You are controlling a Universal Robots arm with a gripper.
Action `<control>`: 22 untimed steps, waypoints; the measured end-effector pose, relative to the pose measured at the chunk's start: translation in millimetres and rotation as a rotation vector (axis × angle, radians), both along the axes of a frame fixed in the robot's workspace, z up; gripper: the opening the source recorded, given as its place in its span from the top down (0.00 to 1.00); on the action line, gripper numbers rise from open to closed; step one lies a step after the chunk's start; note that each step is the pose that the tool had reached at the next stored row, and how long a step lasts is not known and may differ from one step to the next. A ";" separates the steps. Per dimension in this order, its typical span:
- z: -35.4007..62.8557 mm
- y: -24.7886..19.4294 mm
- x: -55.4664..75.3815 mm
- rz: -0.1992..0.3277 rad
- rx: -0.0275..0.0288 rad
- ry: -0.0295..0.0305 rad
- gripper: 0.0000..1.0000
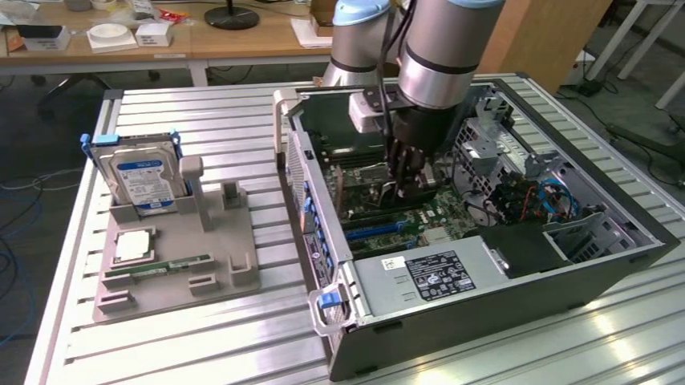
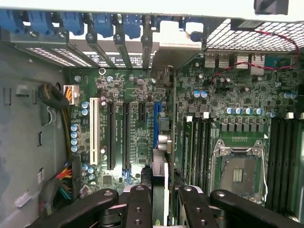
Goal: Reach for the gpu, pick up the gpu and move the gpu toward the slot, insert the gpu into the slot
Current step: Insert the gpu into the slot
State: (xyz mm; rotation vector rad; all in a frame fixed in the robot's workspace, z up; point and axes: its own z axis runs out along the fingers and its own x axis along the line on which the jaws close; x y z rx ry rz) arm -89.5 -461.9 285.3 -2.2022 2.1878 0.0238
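Gripper [image 2: 159,192] fingers [image 2: 139,204] are closed edge-on around the gpu [image 2: 160,142], which hangs as a thin upright card between them, its pale bracket [image 2: 176,47] reaching toward the case's rear wall. In the exterior view the gripper [image 1: 410,188] is sunk deep inside the open case [image 1: 482,321], just above the motherboard [image 1: 428,216]. From the wrist view, the card's lower edge runs along the blue slot [image 2: 156,118], and I judge it to be at or very near the slot's mouth, though whether it is touching or partly seated cannot be told. So the insert step is in hand; reaching, lifting and carrying look done. What seating calls for, as I judge it, is a straight push down along the slot line, the card kept upright and the bracket lined up with its opening at the rear. Tilt would jam the edge connector. Black slots [image 2: 110,135] and a white slot [image 2: 93,128] lie beside the blue one, memory slots [image 2: 197,142] and the CPU socket [image 2: 240,166] on the other side. Outside the case, on the exterior view's left, the hard drive [image 1: 141,180] stands in a grey fixture [image 1: 172,277].
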 end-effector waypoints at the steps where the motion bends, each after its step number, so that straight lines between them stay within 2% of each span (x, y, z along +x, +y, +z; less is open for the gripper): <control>1: -1.4 0.0 -1.4 0.000 -0.0001 0.0001 0.73; 10: -16.6 0.1 -2.9 0.000 -0.0001 0.0001 0.73; 22: -23.8 -0.7 -7.0 0.000 -0.0002 0.0001 0.73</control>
